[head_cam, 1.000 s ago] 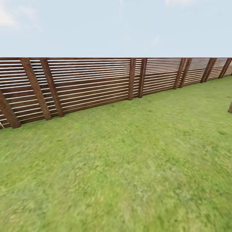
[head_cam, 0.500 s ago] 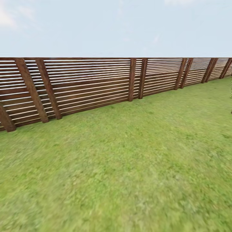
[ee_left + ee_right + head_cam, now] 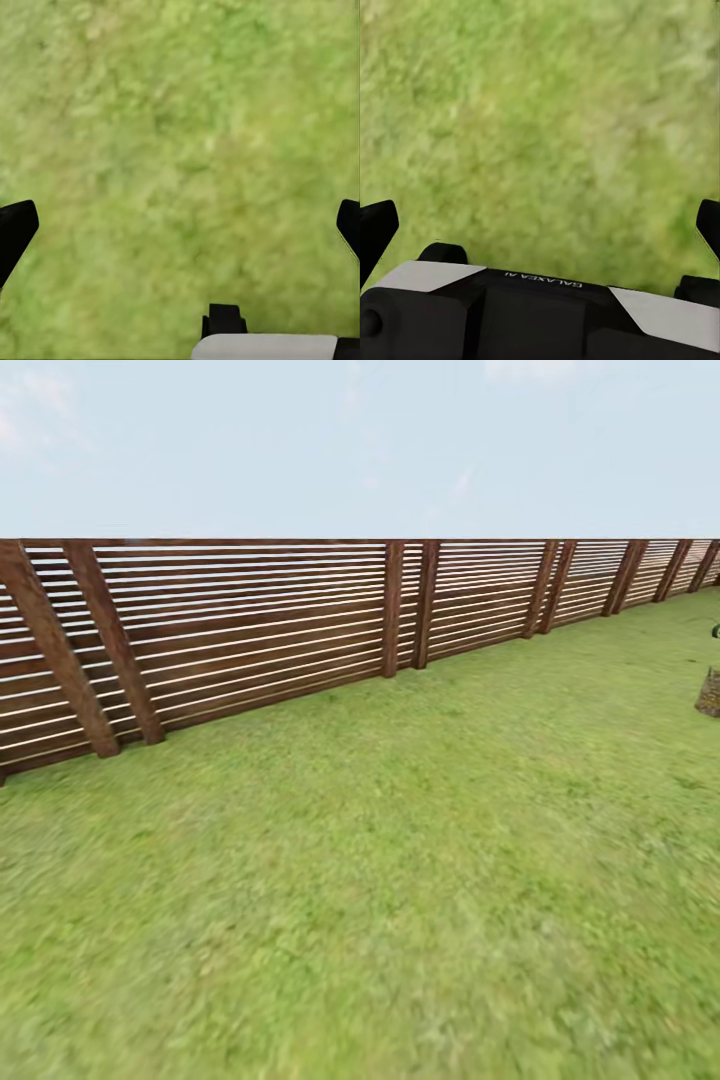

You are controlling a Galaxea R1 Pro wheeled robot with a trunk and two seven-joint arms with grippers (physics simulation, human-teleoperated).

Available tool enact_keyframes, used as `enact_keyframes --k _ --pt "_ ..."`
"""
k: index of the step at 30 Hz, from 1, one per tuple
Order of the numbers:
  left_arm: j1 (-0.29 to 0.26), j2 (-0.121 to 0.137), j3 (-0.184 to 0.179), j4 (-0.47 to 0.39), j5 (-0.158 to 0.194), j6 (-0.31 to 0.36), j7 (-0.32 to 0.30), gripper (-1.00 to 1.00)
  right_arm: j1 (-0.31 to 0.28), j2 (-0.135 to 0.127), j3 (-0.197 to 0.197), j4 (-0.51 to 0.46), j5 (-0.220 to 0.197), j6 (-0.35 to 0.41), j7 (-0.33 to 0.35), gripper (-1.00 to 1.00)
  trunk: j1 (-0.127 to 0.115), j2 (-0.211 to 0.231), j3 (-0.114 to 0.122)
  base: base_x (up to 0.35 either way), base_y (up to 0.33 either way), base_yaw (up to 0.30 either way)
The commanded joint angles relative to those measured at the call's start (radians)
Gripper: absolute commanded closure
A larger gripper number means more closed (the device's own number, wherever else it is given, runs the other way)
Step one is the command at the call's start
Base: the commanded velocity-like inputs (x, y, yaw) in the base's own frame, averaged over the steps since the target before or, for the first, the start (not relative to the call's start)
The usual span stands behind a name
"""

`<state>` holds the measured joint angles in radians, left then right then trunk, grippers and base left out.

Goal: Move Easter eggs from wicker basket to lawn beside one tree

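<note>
The lawn [image 3: 400, 880] takes up most of the head view, a broad stretch of mottled grass running back to the brown slatted fence [image 3: 250, 630] that crosses the garden under a pale sky. At the far right edge, well apart from the robot, a small brownish object [image 3: 709, 693] sits on the grass; it is cut off and too small to name, though it might be the wicker basket. No eggs or pale-trunked tree can be picked out. Each wrist view looks down on bare grass: the left tool [image 3: 180, 225] and the right tool [image 3: 540, 225] both have their fingers spread wide, holding nothing. The risk is driving on along the fence and losing that edge object.
</note>
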<state>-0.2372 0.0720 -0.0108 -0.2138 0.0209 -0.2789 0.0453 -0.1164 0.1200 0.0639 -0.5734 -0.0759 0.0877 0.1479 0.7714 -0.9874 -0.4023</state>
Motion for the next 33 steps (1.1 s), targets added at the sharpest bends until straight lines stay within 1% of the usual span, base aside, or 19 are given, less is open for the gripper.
enact_keyframes --k 1,9,12,17,29,33 --pt "-0.001 0.000 -0.002 0.001 0.002 -0.003 0.002 -1.00 0.000 0.000 0.002 -0.002 -0.008 0.006 0.001 -1.00 0.001 -0.001 -0.001 0.324 0.000 -0.010" --pt "-0.001 0.000 -0.002 0.001 0.002 -0.003 0.002 -1.00 0.000 0.001 0.002 -0.002 -0.008 0.006 0.001 -1.00 0.001 -0.001 -0.001 0.325 0.002 -0.010" --pt "-0.001 0.000 -0.002 0.001 0.002 -0.003 0.002 -1.00 0.000 0.000 0.002 -0.002 -0.008 0.006 0.001 -1.00 0.001 -0.001 0.001 0.326 0.045 -0.143" --pt "-0.001 0.000 -0.002 0.001 0.002 -0.003 0.002 -1.00 0.000 0.000 0.002 -0.002 -0.007 0.006 0.001 -1.00 0.001 -0.001 0.003 0.327 0.070 -0.130" --pt "-0.001 0.000 -0.002 0.001 0.002 -0.003 0.002 -1.00 0.000 0.001 0.003 -0.002 -0.007 0.006 0.002 -1.00 0.001 -0.001 0.004 0.327 0.086 -0.024" --pt "-0.001 0.000 -0.002 0.001 0.002 -0.003 0.002 -1.00 0.000 0.001 0.004 -0.002 -0.007 0.006 0.002 -1.00 0.001 -0.001 0.005 0.327 0.088 -0.160"
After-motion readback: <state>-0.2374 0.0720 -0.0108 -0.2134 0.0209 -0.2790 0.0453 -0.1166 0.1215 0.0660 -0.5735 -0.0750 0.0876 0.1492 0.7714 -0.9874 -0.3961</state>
